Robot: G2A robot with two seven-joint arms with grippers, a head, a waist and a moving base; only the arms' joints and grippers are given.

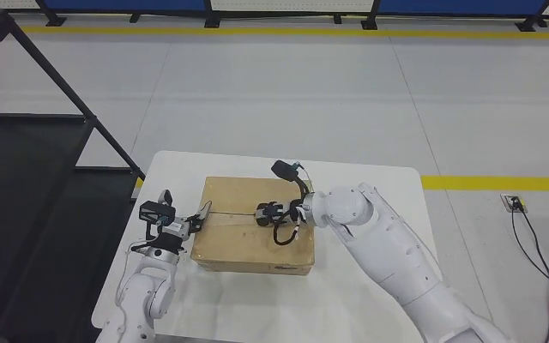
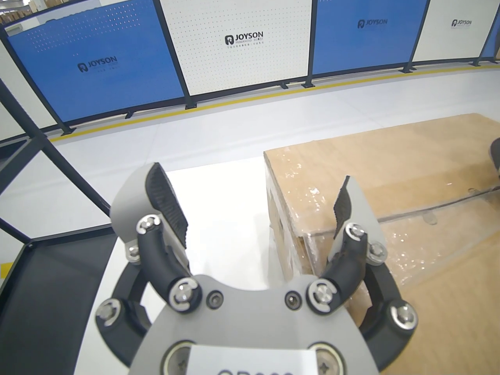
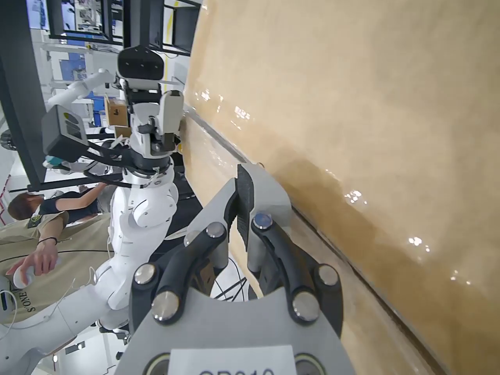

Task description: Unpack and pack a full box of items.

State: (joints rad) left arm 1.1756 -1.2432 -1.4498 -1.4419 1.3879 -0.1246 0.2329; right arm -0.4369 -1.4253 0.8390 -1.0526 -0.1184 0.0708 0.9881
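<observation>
A closed cardboard box [image 1: 253,225] lies on the white table [image 1: 249,300], with clear tape over its middle seam [image 2: 437,206]. My left gripper [image 1: 187,208] is open at the box's left end, one finger [image 2: 347,206] over the taped top edge and the other finger [image 2: 166,200] over bare table. My right gripper [image 1: 264,212] rests on the box top at the seam and is shut, its fingertips [image 3: 245,193] against the tape line. The box top [image 3: 351,79] runs beside that gripper. What is inside the box is hidden.
A black metal rack [image 1: 43,197] stands to the left of the table, and its dark shelf [image 2: 50,275] lies close to my left gripper. Bare table surrounds the box in front and to the right. Blue and white fence panels [image 2: 242,40] stand far behind.
</observation>
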